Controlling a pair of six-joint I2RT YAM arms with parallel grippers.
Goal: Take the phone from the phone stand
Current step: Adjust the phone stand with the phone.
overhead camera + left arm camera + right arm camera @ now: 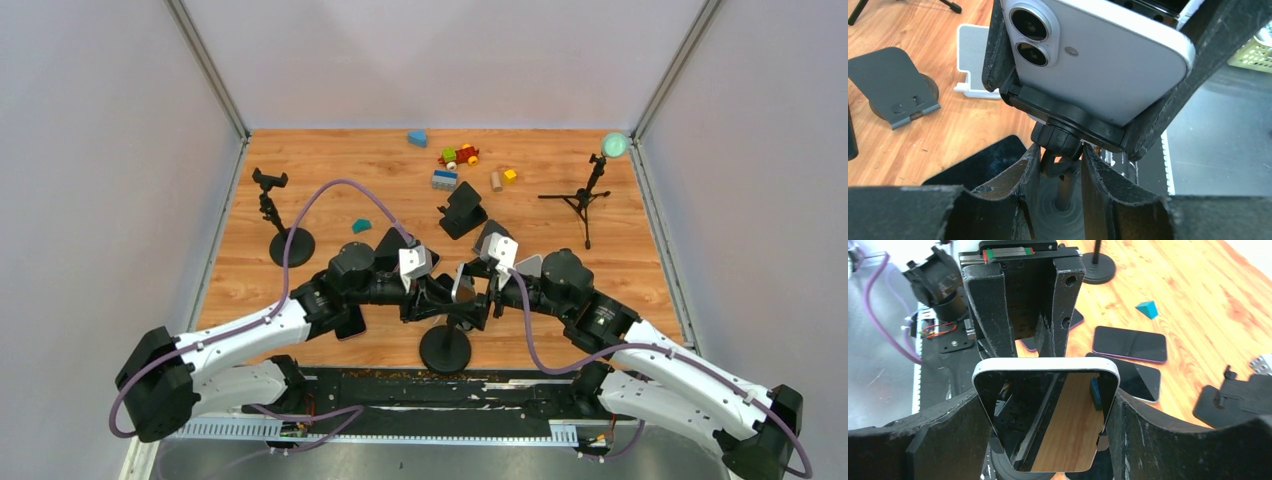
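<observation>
A white phone [1108, 60], camera side toward the left wrist view, sits in the clamp of a black phone stand [1068, 117] with a round base [445, 348] near the table's front edge. My left gripper [1058, 156] is shut on the stand's neck just under its ball joint. My right gripper [1048, 427] is shut on the phone [1048, 415], one finger [943, 435] on each long edge, with the dark screen facing the right wrist camera. In the top view the phone [463, 283] is mostly hidden between the two wrists.
Another stand [285, 230] is at the left, a black stand [463, 210] behind centre, and a small tripod [585, 200] at the right. Toy blocks [458, 158] lie at the back. Loose phones [1130, 343] and a teal block [1148, 309] lie on the wood.
</observation>
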